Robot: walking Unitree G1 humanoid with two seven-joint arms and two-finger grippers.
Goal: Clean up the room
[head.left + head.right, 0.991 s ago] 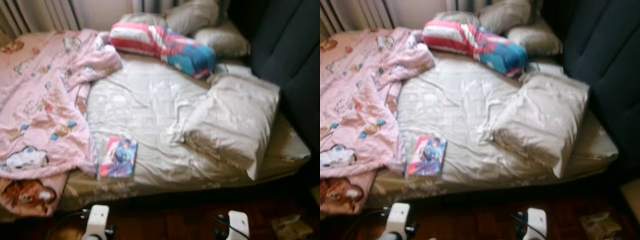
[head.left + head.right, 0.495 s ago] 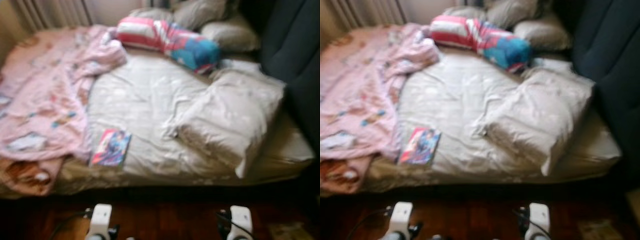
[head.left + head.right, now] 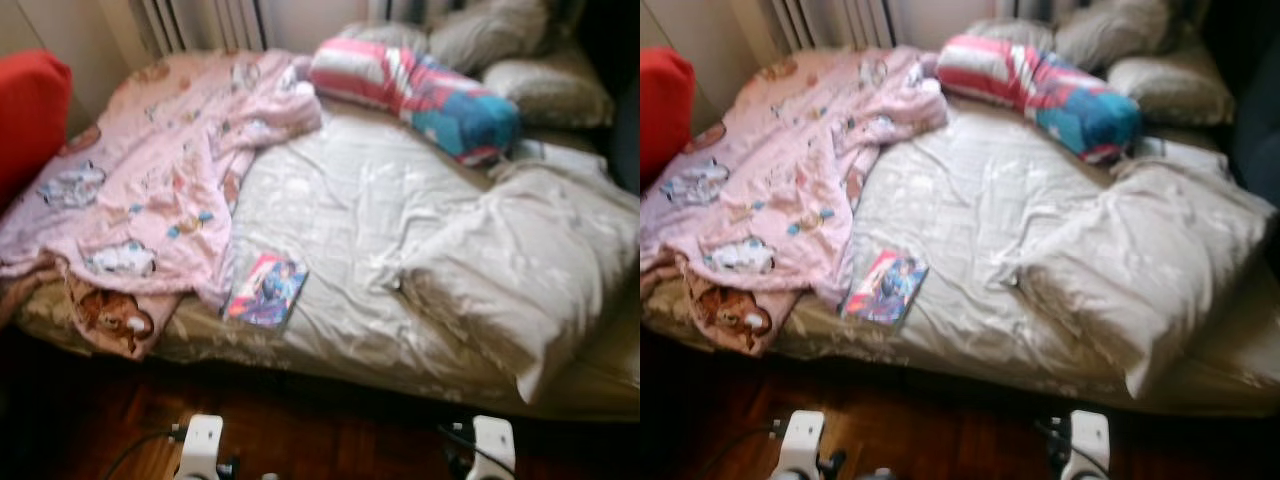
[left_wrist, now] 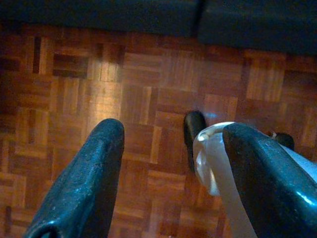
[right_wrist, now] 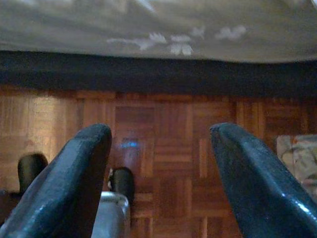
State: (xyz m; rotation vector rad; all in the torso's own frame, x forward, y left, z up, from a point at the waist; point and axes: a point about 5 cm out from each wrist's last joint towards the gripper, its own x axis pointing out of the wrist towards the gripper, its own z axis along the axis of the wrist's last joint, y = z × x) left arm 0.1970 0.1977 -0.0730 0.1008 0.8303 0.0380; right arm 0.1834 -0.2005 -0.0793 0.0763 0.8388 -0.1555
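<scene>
No text, label, brand or number can be read in these pictures. The book [image 3: 266,291] that lies on the bed sheet near the front edge has a colourful cover with a drawn figure, but its title is too blurred to read. The pink blanket [image 3: 150,190] carries only cartoon animal prints, no words. The striped pillow [image 3: 415,85] shows colour bands and no lettering.

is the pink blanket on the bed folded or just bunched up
Bunched up, not folded: the pink blanket lies rumpled across the bed's left side, one corner hanging over the edge.
</scene>
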